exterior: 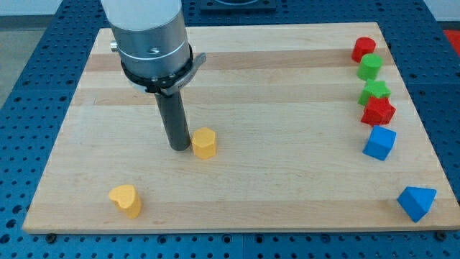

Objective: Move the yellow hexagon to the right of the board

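Observation:
The yellow hexagon (204,142) stands on the wooden board (287,180), a little left of the board's middle. My tip (179,147) is down on the board just to the hexagon's left, touching or almost touching its side. The dark rod rises from there to the arm's grey body at the view's top left.
A yellow heart-shaped block (126,200) lies at the bottom left. Along the right edge stand a red block (364,49), a green block (370,67), a green star (374,92), a red star (378,111), a blue cube (379,142) and a blue triangular block (417,202).

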